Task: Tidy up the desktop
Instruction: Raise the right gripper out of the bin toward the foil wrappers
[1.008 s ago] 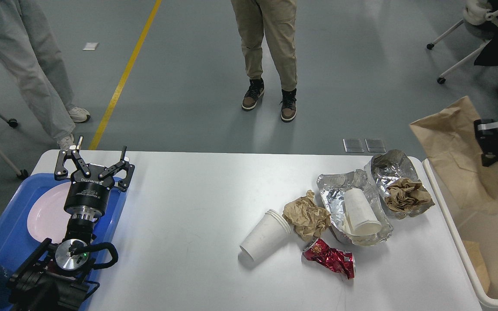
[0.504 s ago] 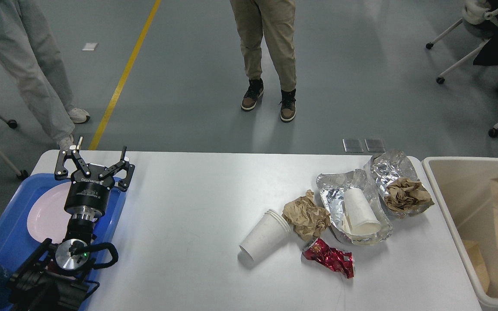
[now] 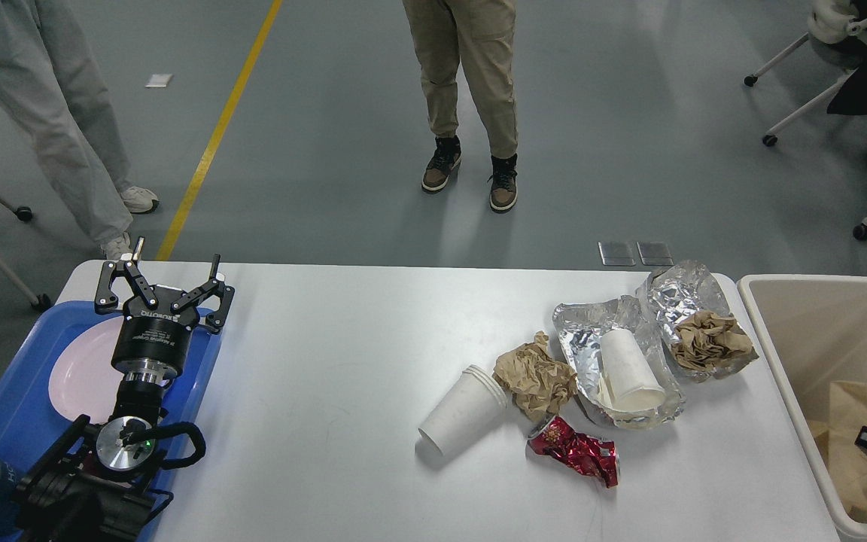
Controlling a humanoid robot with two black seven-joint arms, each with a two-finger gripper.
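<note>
Bare desktop [image 3: 328, 391] beside litter [image 3: 591, 376]

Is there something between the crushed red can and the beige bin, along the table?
Nothing visible. Right of the red can the desktop is bare up to the bin. The foil tray with its cup lies farther back, off a straight path to the bin.
</note>
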